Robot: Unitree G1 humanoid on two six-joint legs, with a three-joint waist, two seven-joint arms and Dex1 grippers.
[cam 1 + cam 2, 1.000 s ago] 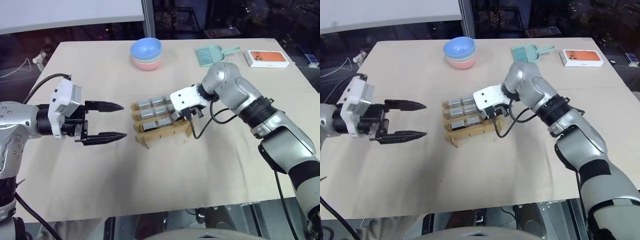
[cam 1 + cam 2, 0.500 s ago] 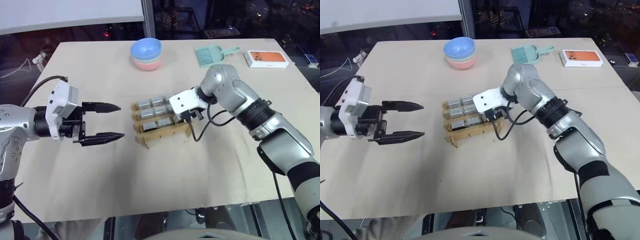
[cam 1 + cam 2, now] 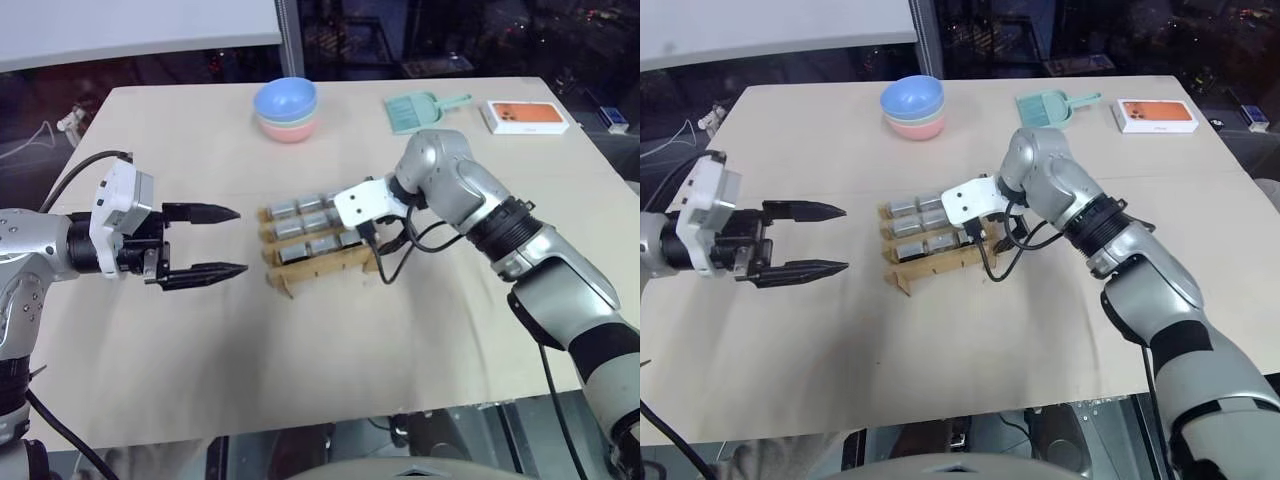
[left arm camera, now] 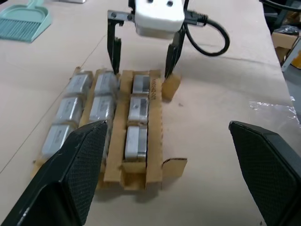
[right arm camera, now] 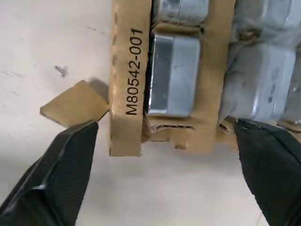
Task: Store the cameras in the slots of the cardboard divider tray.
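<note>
Near the middle of the head views, on the tan table (image 3: 330, 370): the cardboard divider tray (image 3: 322, 266), all nine slots filled with the silvery-grey cameras (image 4: 101, 106), three rows of three. Poised over the tray's right end, the right gripper (image 4: 142, 59), pointing steeply down, black fingers (image 4: 113, 49) spread wide, one on either side of the end camera (image 5: 171, 75) in the outer row, gripping nothing; that camera seated in its slot beside a strip printed M80542-001. One fingertip just beside a loose cardboard flap (image 4: 170, 87) at the tray's corner; contact impossible to judge. At the left of the frame, well apart from the tray, the left gripper (image 3: 228, 241), roughly level, aimed toward the tray, jaws wide apart and empty. Along the upper edge of the table: stacked pastel bowls (image 3: 285, 108) at upper centre, a teal dustpan (image 3: 415, 111) to their right, an orange-and-white flat box (image 3: 525, 116) at upper right.
</note>
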